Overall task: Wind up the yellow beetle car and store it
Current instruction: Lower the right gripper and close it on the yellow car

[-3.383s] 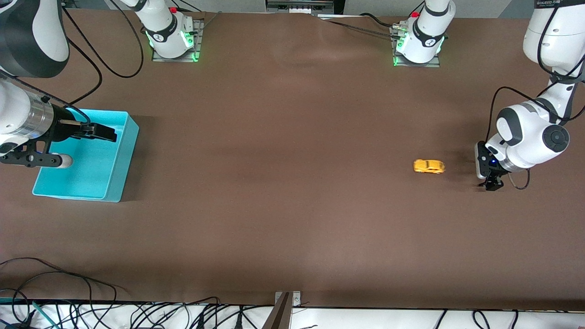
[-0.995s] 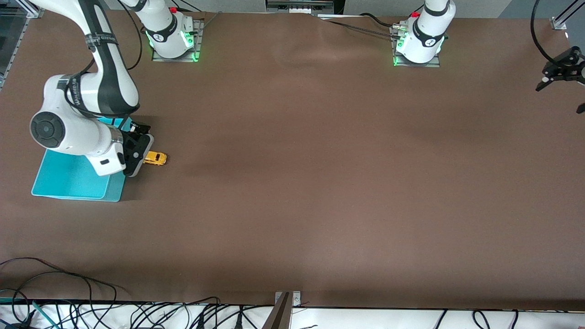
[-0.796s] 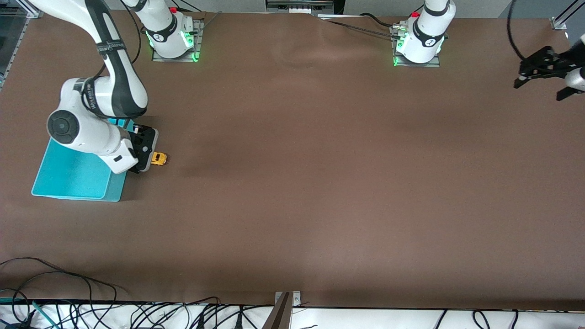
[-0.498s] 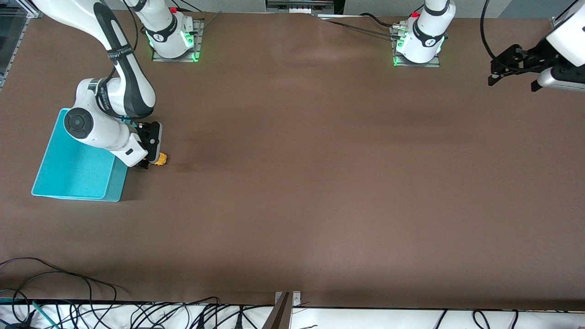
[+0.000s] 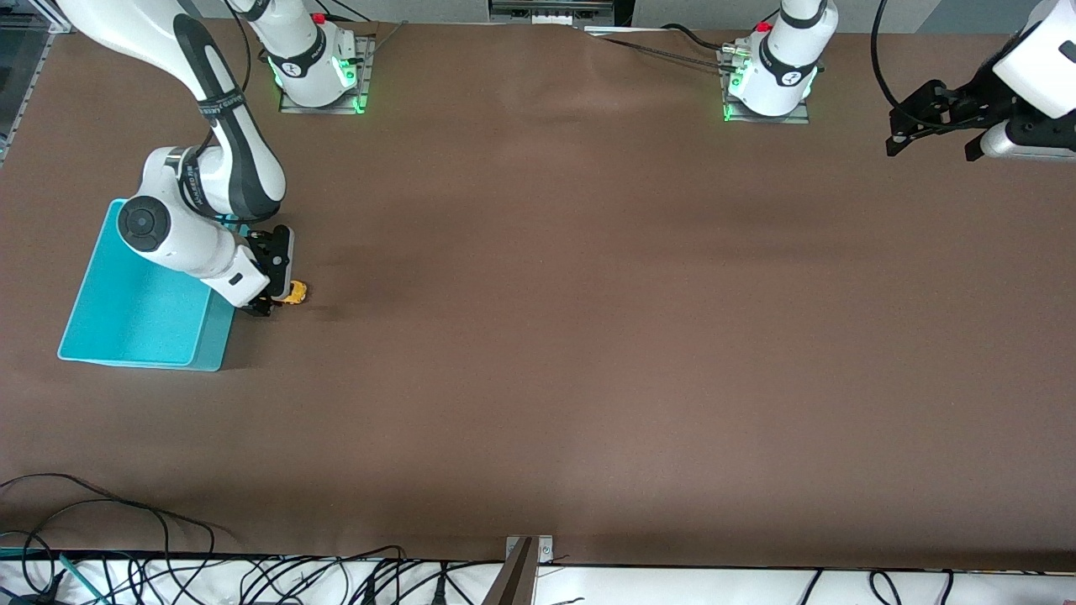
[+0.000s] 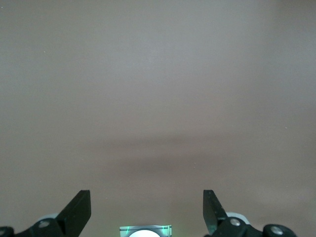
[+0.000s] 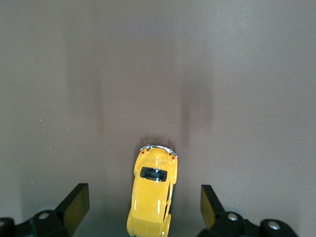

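1. Down at the right arm's end of the table (image 5: 538,353), the yellow beetle car (image 5: 295,292) sits on its wheels on the brown surface, just beside the turquoise bin (image 5: 134,315) and outside it.
2. The right gripper (image 5: 273,298) is low over the car, right beside the bin's wall, covering most of the toy in the front view; only a sliver of yellow peeks out on the side away from the bin.
3. From the right wrist view, the car (image 7: 152,195) lies lengthwise in the gap between the gripper's two fingers (image 7: 74,203), chrome bumper and dark window pointing away from the wrist.
4. Those fingers are spread wide, each one well clear of the car's flanks; nothing is pinched.
5. The car's nearer end runs under the wrist camera's edge, so that part of it cannot be made out.
6. The bin stands on the table with its open top showing a bare turquoise floor; the right arm's elbow hangs over it.
7. Far from the bin, at the left arm's end of the table, the left gripper (image 5: 931,134) is held up in the air over bare surface, waiting.
8. The left wrist view shows its fingers (image 6: 78,210) spread apart, with plain brown tabletop and, at the bottom edge, an arm's base between them.
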Controlling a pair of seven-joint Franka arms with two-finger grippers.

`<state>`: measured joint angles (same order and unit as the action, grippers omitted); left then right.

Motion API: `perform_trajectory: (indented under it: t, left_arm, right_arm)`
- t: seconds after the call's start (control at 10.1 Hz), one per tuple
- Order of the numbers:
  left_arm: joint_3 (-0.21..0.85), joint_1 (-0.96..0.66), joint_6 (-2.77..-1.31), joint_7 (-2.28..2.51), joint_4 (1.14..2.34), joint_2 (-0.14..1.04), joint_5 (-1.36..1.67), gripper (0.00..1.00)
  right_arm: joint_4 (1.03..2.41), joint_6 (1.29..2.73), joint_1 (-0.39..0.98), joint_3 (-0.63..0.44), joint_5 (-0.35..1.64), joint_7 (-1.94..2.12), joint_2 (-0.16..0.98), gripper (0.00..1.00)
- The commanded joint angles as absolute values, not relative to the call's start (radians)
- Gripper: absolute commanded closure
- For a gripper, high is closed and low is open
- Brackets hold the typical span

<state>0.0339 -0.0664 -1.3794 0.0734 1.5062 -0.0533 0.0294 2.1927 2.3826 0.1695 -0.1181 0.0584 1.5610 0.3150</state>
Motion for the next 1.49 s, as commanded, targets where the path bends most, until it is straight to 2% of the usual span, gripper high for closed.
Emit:
perform_trajectory:
  t: [0.0, 0.6, 0.7, 0.8, 0.9, 1.0, 1.39]
  left_arm:
    - [0.035, -0.074, -1.339, 0.086, 1.462, -0.032, -0.003, 0.00]
    - [0.038, -0.074, -1.338, 0.086, 1.460, -0.029, 0.006, 0.00]
    - [0.037, -0.074, -1.338, 0.086, 1.460, -0.029, 0.006, 0.00]
    - [0.037, -0.074, -1.338, 0.086, 1.460, -0.029, 0.006, 0.00]
    - [0.035, -0.074, -1.338, 0.084, 1.460, -0.031, 0.008, 0.00]
    - [0.037, -0.074, -1.338, 0.084, 1.460, -0.029, 0.008, 0.00]
    - [0.040, -0.074, -1.338, 0.086, 1.459, -0.029, 0.011, 0.00]
  right_arm:
    - [2.229, 2.437, 0.164, -0.129, 0.045, 1.586, 0.324, 0.00]
    - [2.240, 2.528, 0.160, -0.146, 0.003, 1.597, 0.373, 0.00]
    - [2.249, 2.539, 0.160, -0.146, 0.005, 1.595, 0.373, 0.05]
    - [2.247, 2.533, 0.160, -0.146, 0.003, 1.617, 0.371, 0.62]
    - [2.246, 2.539, 0.160, -0.146, 0.003, 1.649, 0.371, 0.87]
    - [2.246, 2.539, 0.160, -0.146, 0.003, 1.652, 0.370, 1.00]
    - [2.246, 2.523, 0.160, -0.144, 0.008, 1.638, 0.338, 1.00]
